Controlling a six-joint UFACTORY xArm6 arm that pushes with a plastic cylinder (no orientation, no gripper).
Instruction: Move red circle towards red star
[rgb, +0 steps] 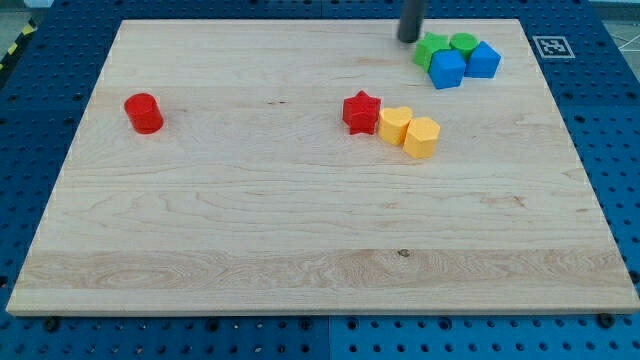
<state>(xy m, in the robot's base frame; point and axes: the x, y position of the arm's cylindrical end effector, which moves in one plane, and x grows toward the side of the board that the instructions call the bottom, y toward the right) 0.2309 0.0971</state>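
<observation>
One dark straight rod comes down upright from the view's top edge, and my tip (409, 39) rests on the pale wooden board (250, 250) at its far right, just left of the green blocks (432, 47). With no jaws on the rod, nothing is pinched or held. Well apart, the red circle block (144, 112) sits at the far left. Near the middle, the red star block (361, 112) touches one of two yellow blocks (396, 124). Two blue blocks (449, 69) huddle with the green ones.
</observation>
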